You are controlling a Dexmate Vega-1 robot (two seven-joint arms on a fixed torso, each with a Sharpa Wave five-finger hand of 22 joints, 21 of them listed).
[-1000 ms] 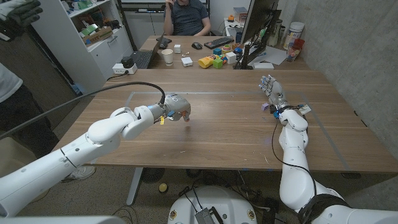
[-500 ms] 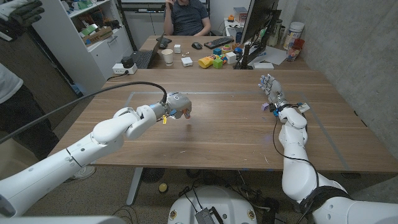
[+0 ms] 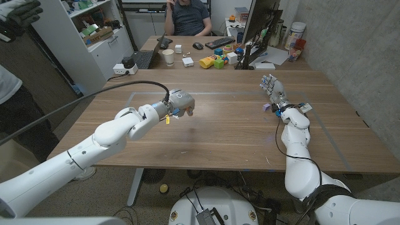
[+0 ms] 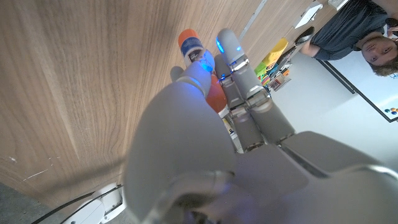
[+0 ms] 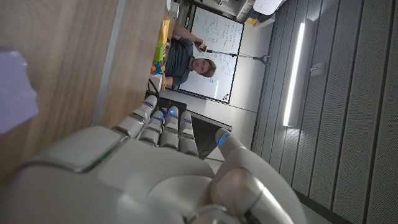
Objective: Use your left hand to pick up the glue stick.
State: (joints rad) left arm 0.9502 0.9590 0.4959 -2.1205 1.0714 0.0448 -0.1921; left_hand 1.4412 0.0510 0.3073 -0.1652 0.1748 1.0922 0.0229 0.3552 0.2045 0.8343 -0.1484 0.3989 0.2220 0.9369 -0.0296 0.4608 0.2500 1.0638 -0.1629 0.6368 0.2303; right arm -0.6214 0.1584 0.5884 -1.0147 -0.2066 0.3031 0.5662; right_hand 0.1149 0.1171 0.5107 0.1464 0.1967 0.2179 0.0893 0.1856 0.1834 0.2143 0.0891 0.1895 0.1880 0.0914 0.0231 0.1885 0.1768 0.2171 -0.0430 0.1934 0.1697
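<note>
My left hand hovers over the middle of the wooden table, its fingers curled around the glue stick. In the left wrist view the glue stick is an orange tube with a white and blue band, pinched between the thumb and the fingers of my left hand, clear of the tabletop. In the head view the stick is mostly hidden inside the hand. My right hand stands upright at the table's right side, fingers apart and holding nothing; the right wrist view shows its palm side.
A small purple object lies by my right wrist. Behind the table is a desk with a laptop, a cup, coloured blocks and a monitor. A person sits there; another stands at the left edge.
My left hand has moved slightly up and to the right with the glue stick still in it. The right hand has stayed where it was.
</note>
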